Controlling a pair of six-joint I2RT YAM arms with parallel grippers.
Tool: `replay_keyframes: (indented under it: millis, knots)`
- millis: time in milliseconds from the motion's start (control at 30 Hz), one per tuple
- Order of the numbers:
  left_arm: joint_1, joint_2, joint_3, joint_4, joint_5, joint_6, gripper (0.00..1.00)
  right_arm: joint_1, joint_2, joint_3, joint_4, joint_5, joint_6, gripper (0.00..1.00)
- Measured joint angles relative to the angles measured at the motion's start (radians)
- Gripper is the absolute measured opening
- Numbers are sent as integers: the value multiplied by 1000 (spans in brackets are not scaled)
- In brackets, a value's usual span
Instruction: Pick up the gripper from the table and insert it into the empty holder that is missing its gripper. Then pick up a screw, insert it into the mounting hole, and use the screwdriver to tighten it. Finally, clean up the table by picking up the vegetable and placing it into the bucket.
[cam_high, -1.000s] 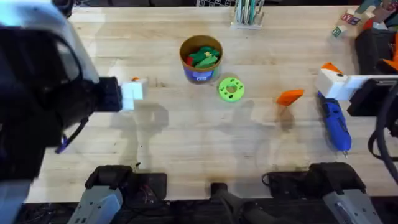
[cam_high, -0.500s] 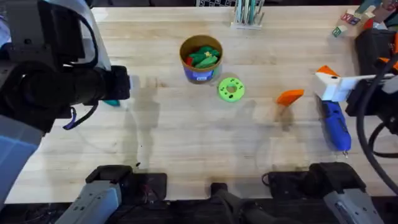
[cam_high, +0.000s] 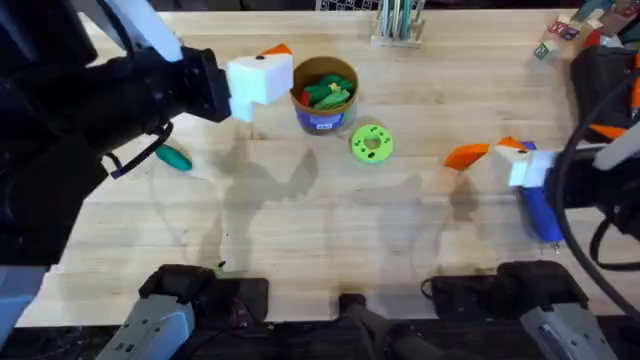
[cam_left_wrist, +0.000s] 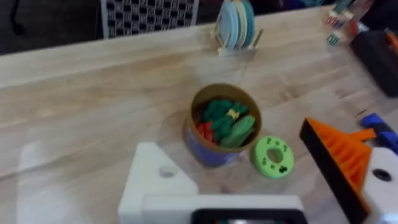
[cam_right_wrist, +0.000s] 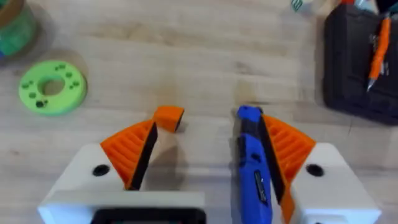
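My left gripper (cam_high: 265, 68) hangs open just left of the bucket (cam_high: 320, 118), nothing between its white and orange fingers. In the left wrist view the bucket (cam_left_wrist: 210, 151) holds several green and red toys. The vegetable (cam_high: 175, 158), a small dark green oval, lies on the table below the left arm. My right gripper (cam_high: 528, 172) is low over the top end of the blue screwdriver (cam_high: 543, 215). Seen from the right wrist, the right gripper (cam_right_wrist: 208, 134) is open and the screwdriver (cam_right_wrist: 252, 168) lies against one orange finger (cam_right_wrist: 286, 146). The loose gripper, the holder and the screw are out of view.
A light green disc with holes (cam_high: 371, 143) lies right of the bucket. A small orange piece (cam_high: 466, 155) sits left of the right gripper. A black case (cam_high: 600, 70) stands at the far right, a rack of plates (cam_high: 398, 22) at the back edge.
The left arm swung from the table's left side up towards the bucket, uncovering the green vegetable. The right gripper came down and left over the screwdriver's top.
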Motion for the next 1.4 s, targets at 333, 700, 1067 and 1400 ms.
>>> replay_keyframes:
  millis: [333,700,1067,1400]
  knots:
    - [-2,1,2,6,53,-11,987,0,0,0,-245,0,0,991]
    - [-101,-154,-111,184,80,136,987,0,0,0,-362,4,-16,992]
    - [-137,-683,-632,438,86,83,986,0,0,0,-362,11,-23,991]
    - [-148,-790,-844,504,91,-40,986,0,0,0,-362,11,-23,991]
